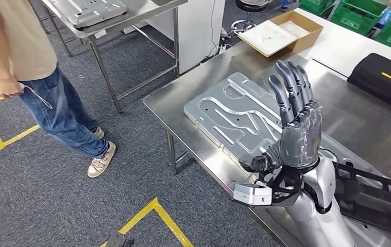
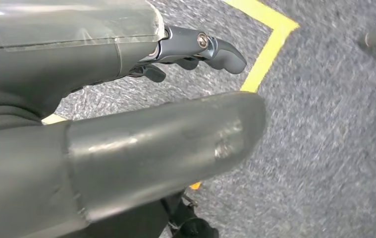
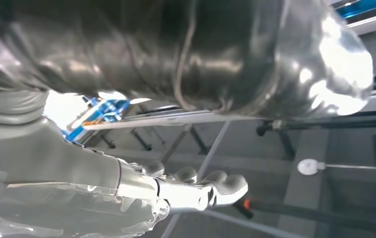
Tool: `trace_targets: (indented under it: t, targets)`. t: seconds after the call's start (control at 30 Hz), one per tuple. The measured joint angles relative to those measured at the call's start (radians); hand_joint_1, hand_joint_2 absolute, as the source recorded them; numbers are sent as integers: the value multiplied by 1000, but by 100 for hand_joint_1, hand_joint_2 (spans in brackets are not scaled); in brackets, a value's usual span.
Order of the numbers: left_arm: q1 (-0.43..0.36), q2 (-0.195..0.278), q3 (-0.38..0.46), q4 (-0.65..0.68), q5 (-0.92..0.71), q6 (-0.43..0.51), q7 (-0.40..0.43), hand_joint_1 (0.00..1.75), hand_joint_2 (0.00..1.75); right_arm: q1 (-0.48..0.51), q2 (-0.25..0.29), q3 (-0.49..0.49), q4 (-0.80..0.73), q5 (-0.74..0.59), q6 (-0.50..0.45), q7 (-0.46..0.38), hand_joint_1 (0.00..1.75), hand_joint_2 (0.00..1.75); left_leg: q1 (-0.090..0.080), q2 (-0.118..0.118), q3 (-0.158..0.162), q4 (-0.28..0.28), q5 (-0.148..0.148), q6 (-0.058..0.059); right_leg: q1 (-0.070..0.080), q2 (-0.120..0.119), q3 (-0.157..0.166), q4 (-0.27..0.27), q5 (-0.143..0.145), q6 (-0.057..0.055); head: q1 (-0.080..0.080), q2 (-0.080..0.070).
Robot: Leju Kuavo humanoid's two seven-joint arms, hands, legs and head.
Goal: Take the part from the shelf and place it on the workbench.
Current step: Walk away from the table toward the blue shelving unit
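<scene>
The part (image 1: 224,113), a flat grey metal plate with milled grooves, lies on the steel workbench (image 1: 358,113) near its left corner. Above the plate's near right edge my right hand (image 1: 296,123) is raised with its fingers (image 1: 291,87) stretched straight up, holding nothing and clear of the plate. The right wrist view shows the same hand (image 3: 176,188) with extended fingers and an empty palm. My left hand (image 2: 126,124) hangs over the grey carpet, thumb and fingers (image 2: 210,49) apart, nothing in it.
A person (image 1: 28,51) stands at the left by a second steel table (image 1: 131,15) carrying a similar plate (image 1: 87,10). On the workbench lie a cardboard box (image 1: 281,31), a black case (image 1: 384,80) and a black frame (image 1: 373,195). Yellow tape (image 1: 157,211) marks the floor.
</scene>
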Motion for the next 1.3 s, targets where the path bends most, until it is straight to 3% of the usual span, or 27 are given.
trace_targets:
  t: [0.07, 0.1, 0.13, 0.2, 0.27, 0.33, 0.43, 0.5, 0.57, 0.63, 0.67, 0.73, 0.8, 0.83, 0.9, 0.93, 1.0, 1.07, 1.1, 1.13, 1.17, 1.2, 1.27, 1.3]
  targets:
    - [-2, 1, 0, 0, 0, 0, 0, 0, 0, 3, 0, 1, 6, 1, -3, 0, 0, 0, -2, -22, -1, 1, 1, 5, 0, 42, -64, 129, -58, 1, 0, 0]
    - [-1, 2, 0, 0, 0, 0, 0, 0, 0, 5, -1, 2, 10, 1, -4, 0, 0, 0, -3, -34, -1, 2, 1, 6, 1, 49, -90, 175, -68, 1, 0, 0]
    - [1, 4, 0, 0, 1, 1, -1, 0, 0, 6, -1, 3, 15, 1, -5, 0, 0, 0, -3, -48, -2, 4, 1, 6, 1, 53, -101, 187, -57, 0, 0, 0]
    - [2, 9, 0, -1, 4, 4, -3, 0, 0, 3, -1, 6, 21, 1, -7, 1, 0, 0, -3, -77, -1, 9, 0, 4, 1, 66, -69, 99, 14, -6, 0, 0]
    - [0, 13, 1, -2, 6, 7, -6, 0, 0, -4, -1, 9, 26, 1, -9, 1, 0, 0, -4, -102, -5, 14, -2, -1, -2, 112, -17, -23, 68, -14, 0, 0]
    - [0, 16, 3, -7, 12, 10, -8, 0, 0, -13, -1, 12, 31, 0, -9, 1, 0, 0, -1, -123, -13, 15, 1, -12, -2, 136, 1, -69, 74, -17, 0, 0]
    - [5, 21, 9, -16, 21, 17, -9, 0, 0, -36, -1, 17, 39, -2, -8, 2, 0, 0, 1, -145, -19, 11, 6, -32, -4, 105, 8, -84, 81, -28, 0, 0]
    - [8, 26, 13, -20, 23, 21, -9, 0, 0, -47, -1, 21, 44, -3, -7, 1, 0, 0, -3, -103, -39, 56, -21, -41, -10, 79, 18, -98, 87, -38, -2, 0]
    - [10, 27, 20, -27, 29, 27, -9, 0, 0, -51, -1, 25, 49, -5, -7, 0, 0, 0, -3, -42, -94, 175, -84, -48, -5, 50, 22, -101, 86, -43, -4, 0]
    - [17, 27, 30, -33, 38, 32, -8, 0, 0, -57, -1, 29, 55, -6, -7, -1, 0, 0, -1, -17, -139, 269, -115, -52, -1, 21, 23, -100, 83, -44, -4, 0]
    - [24, 27, 35, -35, 41, 34, -8, 0, 0, -59, -1, 32, 58, -6, -7, -2, 0, 0, 0, -11, -135, 263, -102, -53, -1, 8, 24, -99, 81, -44, -4, 0]
    - [38, 27, 43, -38, 47, 38, -9, 0, 0, -63, -4, 35, 61, -10, -8, -3, 0, 0, -1, 12, -74, 151, -42, -49, 0, -15, 29, -97, 75, -39, -4, 0]
    - [45, 26, 49, -42, 51, 42, -12, 0, 0, -69, -9, 35, 61, -18, -8, -4, 0, 0, -9, 50, -16, 39, -7, -35, 6, -36, 33, -94, 67, -30, -3, 0]
    - [47, 25, 52, -45, 52, 42, -12, 0, 0, -72, -12, 36, 62, -21, -8, -4, 0, 0, -13, 61, -5, 14, -5, -28, 10, -46, 35, -93, 64, -26, -3, 0]
    - [52, 24, 55, -48, 52, 43, -13, 0, 0, -77, -17, 37, 62, -26, -8, -7, 0, 0, -14, 43, -5, 8, -5, -14, 13, -64, 39, -94, 60, -16, -1, 0]
    - [57, 23, 56, -51, 52, 44, -13, 0, 0, -79, -18, 38, 63, -30, -7, -9, 0, 0, -12, 31, -4, 5, -4, -8, 11, -55, 40, -89, 53, -11, -1, 0]
    - [64, 21, 58, -59, 50, 46, -13, 0, 0, -84, -21, 40, 65, -41, -6, -15, 0, 0, -8, 10, 0, -1, 0, 4, 5, -6, 19, -36, 14, -2, -1, 0]
    - [66, 20, 59, -69, 45, 47, -11, 0, 0, -85, -26, 41, 67, -50, -5, -19, 0, 0, -9, -11, -1, -1, 1, 11, 3, 40, -42, 88, -47, 0, -1, 0]
    - [67, 20, 59, -72, 43, 47, -10, 0, 0, -85, -28, 41, 69, -53, -4, -19, 0, 0, -9, -24, -1, -1, 2, 13, 3, 48, -75, 148, -67, 0, -1, 0]
    - [69, 20, 60, -74, 41, 47, -9, 0, 0, -84, -30, 42, 72, -54, -3, -20, 0, 0, -11, -37, -1, 0, 1, 13, 4, 52, -97, 182, -68, -1, -1, 0]
    - [72, 20, 60, -76, 40, 47, -8, 0, 0, -84, -31, 43, 73, -56, -3, -20, 0, 0, -12, -51, -1, 2, 1, 13, 4, 54, -101, 179, -48, -3, -1, 0]
    - [75, 20, 60, -79, 39, 47, -6, 0, 0, -84, -31, 43, 74, -57, -3, -21, 0, 0, -12, -65, 0, 4, 1, 13, 4, 60, -87, 136, -11, -7, -1, 0]
    - [81, 19, 60, -88, 35, 48, 2, 0, 0, -85, -31, 43, 75, -61, -3, -25, 0, 0, -14, -91, -2, 9, -1, 10, 4, 97, -35, 7, 62, -20, -1, 0]
    - [85, 18, 61, -95, 32, 49, 10, 0, 0, -85, -32, 43, 75, -63, -2, -28, 0, 0, -13, -104, -5, 11, -1, 7, 4, 115, -15, -43, 81, -25, -1, 0]
